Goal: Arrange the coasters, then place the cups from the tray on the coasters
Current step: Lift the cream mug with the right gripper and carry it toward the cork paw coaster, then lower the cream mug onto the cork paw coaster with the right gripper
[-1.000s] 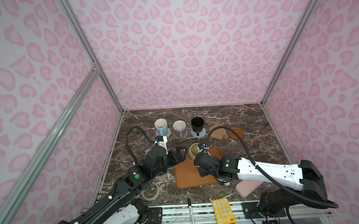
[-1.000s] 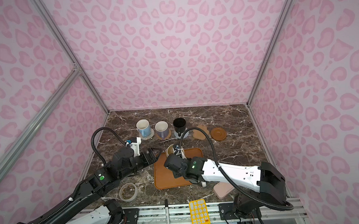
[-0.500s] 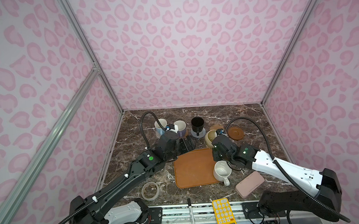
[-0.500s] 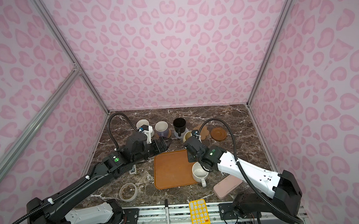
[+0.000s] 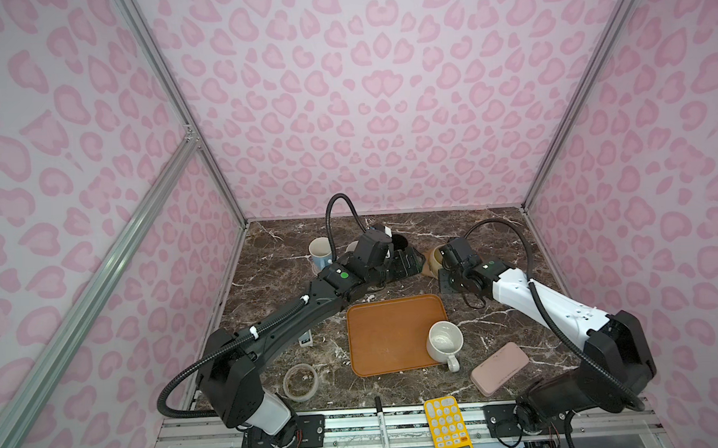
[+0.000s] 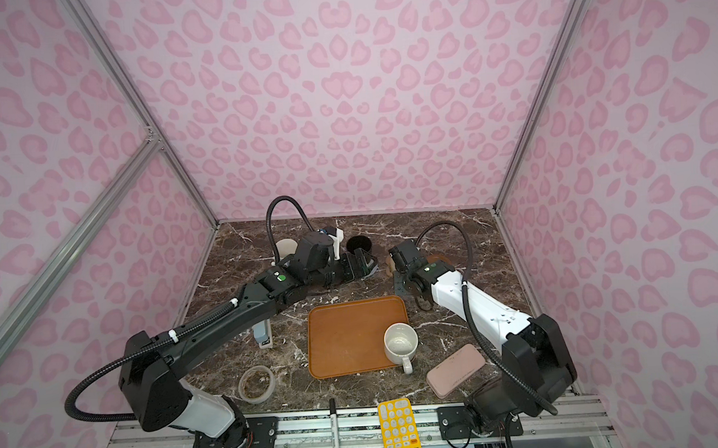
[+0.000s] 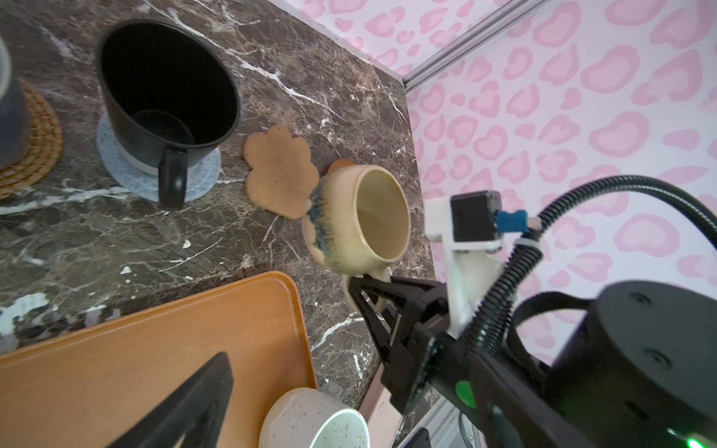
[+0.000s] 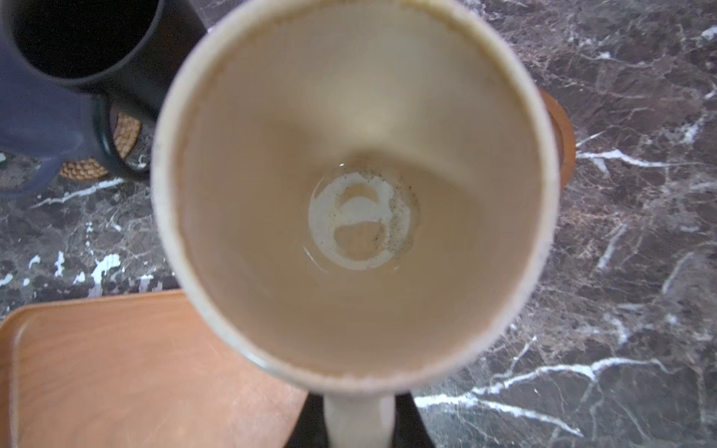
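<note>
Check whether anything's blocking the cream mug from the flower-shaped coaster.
Nothing visible does. The right gripper holds the cream-yellow mug by its handle, right beside the flower-shaped cork coaster, whose visible top is bare. The black mug stands apart on its own grey-blue coaster.

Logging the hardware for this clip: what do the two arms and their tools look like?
Left arm: black links, white base joint, white cable ties. Right arm: white forearm, black ends. Each carries a green dot, a black ribbed cable and a white wrist camera bracket. Right tool: black, trussed triangular fingers.
</note>
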